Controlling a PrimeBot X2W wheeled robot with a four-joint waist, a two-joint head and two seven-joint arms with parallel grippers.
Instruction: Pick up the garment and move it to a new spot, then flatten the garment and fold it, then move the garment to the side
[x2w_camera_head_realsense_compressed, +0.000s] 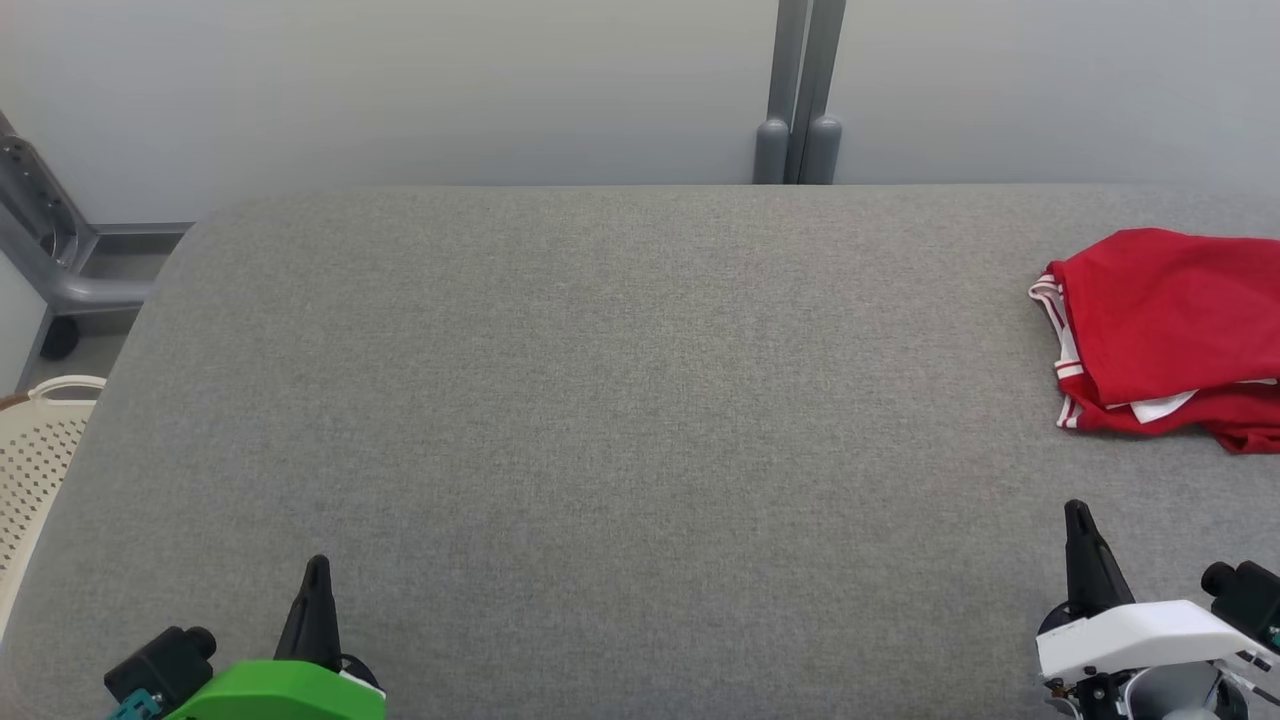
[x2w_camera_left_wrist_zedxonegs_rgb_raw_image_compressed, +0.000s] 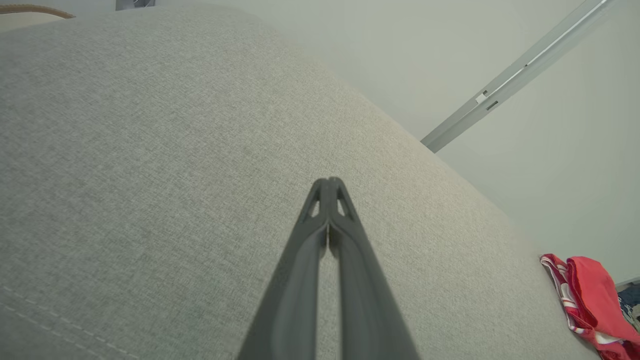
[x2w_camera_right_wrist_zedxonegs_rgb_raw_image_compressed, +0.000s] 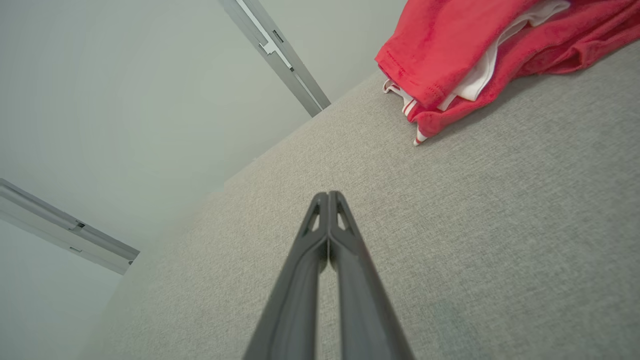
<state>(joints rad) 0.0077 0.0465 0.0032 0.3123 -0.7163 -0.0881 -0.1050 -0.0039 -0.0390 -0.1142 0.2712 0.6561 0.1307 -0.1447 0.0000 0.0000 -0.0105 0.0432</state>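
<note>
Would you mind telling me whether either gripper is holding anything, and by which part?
Nothing is held: the left gripper and right gripper are shut and empty, away from the red fabric garment with white trim.

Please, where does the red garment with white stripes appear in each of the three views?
Head view: red garment at the right edge, mid-height.
Left wrist view: red garment in the lower right corner.
Right wrist view: red garment at the upper right.
Shared landmark: the grey wall post.

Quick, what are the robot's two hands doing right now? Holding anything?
Left hand: closed, holding nothing.
Right hand: closed, holding nothing; the red garment lies apart from it.
</note>
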